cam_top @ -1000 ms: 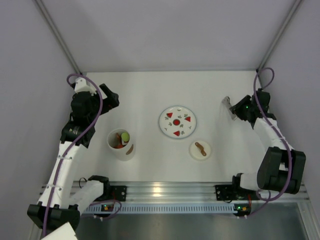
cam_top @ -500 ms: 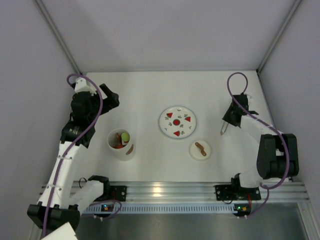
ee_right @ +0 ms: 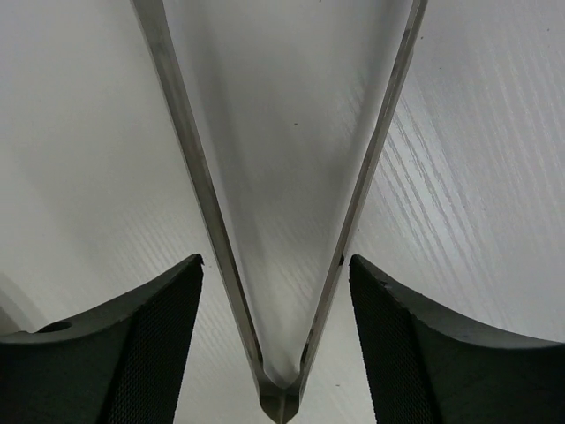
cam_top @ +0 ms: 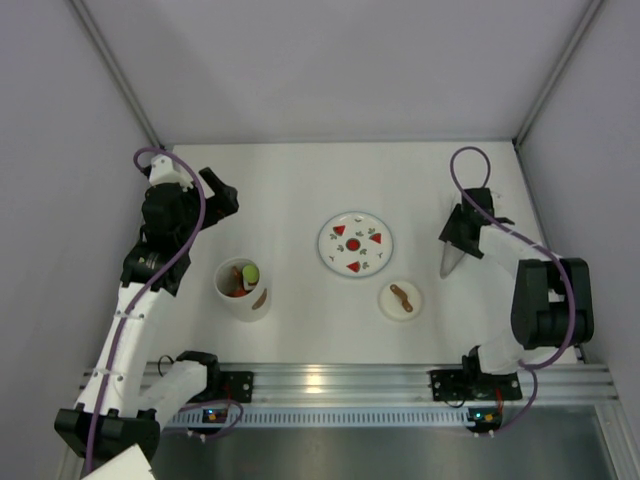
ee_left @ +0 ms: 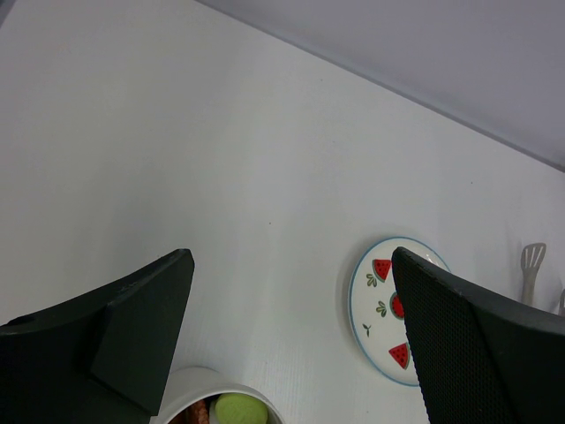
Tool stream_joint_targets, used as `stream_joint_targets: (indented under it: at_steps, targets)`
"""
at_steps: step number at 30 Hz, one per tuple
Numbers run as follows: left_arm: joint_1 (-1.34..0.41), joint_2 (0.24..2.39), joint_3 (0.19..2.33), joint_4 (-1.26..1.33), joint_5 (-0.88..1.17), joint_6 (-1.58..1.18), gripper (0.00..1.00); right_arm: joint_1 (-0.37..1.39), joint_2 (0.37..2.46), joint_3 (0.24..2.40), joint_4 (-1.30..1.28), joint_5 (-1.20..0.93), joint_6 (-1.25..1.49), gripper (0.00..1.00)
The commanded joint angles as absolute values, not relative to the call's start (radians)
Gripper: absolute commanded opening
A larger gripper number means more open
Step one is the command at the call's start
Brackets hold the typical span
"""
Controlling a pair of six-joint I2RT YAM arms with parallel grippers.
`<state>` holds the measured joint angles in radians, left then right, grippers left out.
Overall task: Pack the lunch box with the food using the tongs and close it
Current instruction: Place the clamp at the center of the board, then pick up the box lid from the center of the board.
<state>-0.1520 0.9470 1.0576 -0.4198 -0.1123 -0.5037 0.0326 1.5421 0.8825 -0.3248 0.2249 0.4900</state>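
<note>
tongs (ee_right: 281, 402): tips cut off at top edge | lunch box (ee_left: 190, 385): cut by bottom edge

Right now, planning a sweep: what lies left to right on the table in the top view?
White cylindrical tub, round plate printed with red watermelon slices, small round white disc, slender silvery tongs.

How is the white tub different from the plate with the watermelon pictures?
The tub stands tall with walls; the plate lies flat. The tub holds food; the plate carries only its painted pictures. The plate looks wider than the tub. Both are round and white.
</note>
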Motion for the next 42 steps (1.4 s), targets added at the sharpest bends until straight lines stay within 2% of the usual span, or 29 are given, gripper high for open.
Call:
stream_joint_targets:
  at_steps: [1, 7, 13, 16, 21, 27, 39, 42]
  targets:
    - [-0.147, 0.939, 1.046, -0.393, -0.11, -0.505, 0.99, 0.038, 1.503, 0.934, -0.356, 0.242, 0.472, 0.67]
    - [-0.147, 0.94, 1.046, -0.393, -0.112, -0.506, 0.99, 0.038, 1.422, 0.959, -0.408, 0.242, 0.471, 0.7]
    - [-0.147, 0.94, 1.045, -0.393, -0.107, -0.505, 0.99, 0.106, 1.247, 1.002, -0.52, 0.163, 0.433, 0.66]
    - [-0.147, 0.94, 1.046, -0.391, -0.101, -0.508, 0.99, 0.239, 1.184, 1.003, -0.581, 0.112, 0.402, 0.66]
    - [-0.147, 0.939, 1.046, -0.39, -0.098, -0.509, 0.99, 0.489, 1.132, 0.914, -0.667, 0.161, 0.422, 0.63]
    - [-0.147, 0.942, 1.046, -0.39, -0.094, -0.511, 0.99, 0.641, 1.149, 0.828, -0.664, 0.271, 0.449, 0.53]
    - [-0.147, 0.937, 1.048, -0.391, -0.104, -0.506, 0.99, 0.736, 1.226, 0.778, -0.647, 0.278, 0.462, 0.53]
    - [-0.147, 0.936, 1.046, -0.391, -0.107, -0.506, 0.99, 0.753, 1.252, 0.772, -0.634, 0.273, 0.468, 0.49]
